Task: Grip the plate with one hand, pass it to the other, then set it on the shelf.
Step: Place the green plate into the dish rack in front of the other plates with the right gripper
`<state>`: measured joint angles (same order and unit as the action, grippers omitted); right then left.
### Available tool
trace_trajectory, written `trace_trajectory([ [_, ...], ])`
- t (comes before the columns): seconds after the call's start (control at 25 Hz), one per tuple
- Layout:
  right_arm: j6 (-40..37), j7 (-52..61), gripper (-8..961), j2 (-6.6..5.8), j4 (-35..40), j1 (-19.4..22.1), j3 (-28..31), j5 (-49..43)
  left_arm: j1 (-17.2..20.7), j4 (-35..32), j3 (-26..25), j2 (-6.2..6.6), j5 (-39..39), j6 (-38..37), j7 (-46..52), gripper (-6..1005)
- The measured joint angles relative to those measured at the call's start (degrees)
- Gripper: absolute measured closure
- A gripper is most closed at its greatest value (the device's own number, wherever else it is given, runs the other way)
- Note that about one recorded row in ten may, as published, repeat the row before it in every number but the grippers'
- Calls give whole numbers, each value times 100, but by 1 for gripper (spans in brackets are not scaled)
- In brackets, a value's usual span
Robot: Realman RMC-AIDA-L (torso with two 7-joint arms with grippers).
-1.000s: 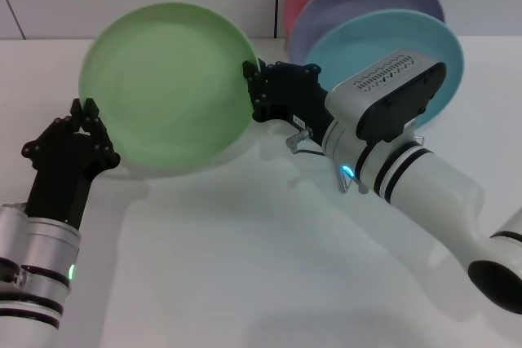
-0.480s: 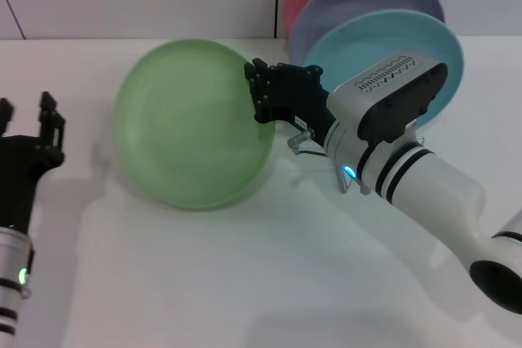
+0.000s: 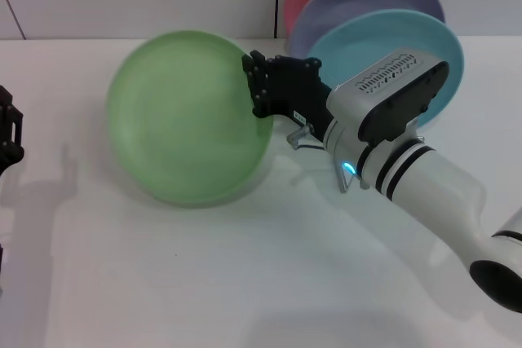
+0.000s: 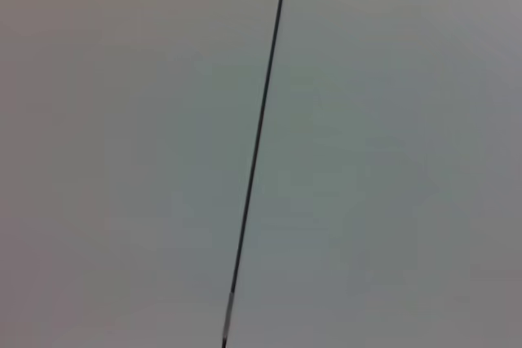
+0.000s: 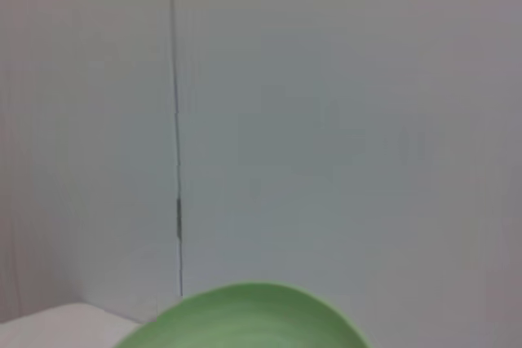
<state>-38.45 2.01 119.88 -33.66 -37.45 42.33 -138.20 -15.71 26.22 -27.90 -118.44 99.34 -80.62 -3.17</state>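
The right tool (image 3: 259, 87) alone pinches the plate (image 3: 189, 116) by its rim – just beside the shelf (image 3: 303, 138). Handover looks done; next, slotting it upright between the loops.

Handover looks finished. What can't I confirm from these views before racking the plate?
- Silver wire rack: head view, mostly hidden behind the right gripper and its arm.
- Left gripper: cut off by the head view's edge.
- Round light green plate: only its rim shows in the right wrist view; the grip point doesn't.
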Motion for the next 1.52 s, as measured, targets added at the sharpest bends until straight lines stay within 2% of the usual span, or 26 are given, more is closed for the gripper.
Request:
trace_trajectory([
  [0.36, -554, -525, 924, 0, -15, 4, -27, -17, -60, -127, -270, -4, 24, -9, 7, 416],
  [0.72, -1783, -984, 928, -1, 132, 137, -226, -96, -185, -427, -781, 4, 25, -133, 10, 418],
  [0.92, -2872, -1544, 929, -5, 224, 555, -492, -102, -270, -795, -785, 21, 29, -670, 282, 419],
  [0.96, -2872, -1544, 929, -5, 224, 555, -492, -102, -270, -795, -785, 21, 29, -670, 282, 421],
  [1.0, -3289, -1624, 930, -4, 321, 701, -561, -82, -289, -862, -759, 21, 32, -781, 331, 423],
  [1.04, -3289, -1624, 930, -4, 321, 701, -561, -82, -289, -862, -759, 21, 32, -781, 331, 423],
  [1.2, -4318, -1633, 930, -2, 548, 1035, -604, 51, -329, -1024, -713, 25, 34, -804, 349, 422],
  [1.52, -5316, -1616, 930, -57, 1100, 1237, -523, 82, -310, -1052, -682, 1, 33, -863, 376, 422],
])
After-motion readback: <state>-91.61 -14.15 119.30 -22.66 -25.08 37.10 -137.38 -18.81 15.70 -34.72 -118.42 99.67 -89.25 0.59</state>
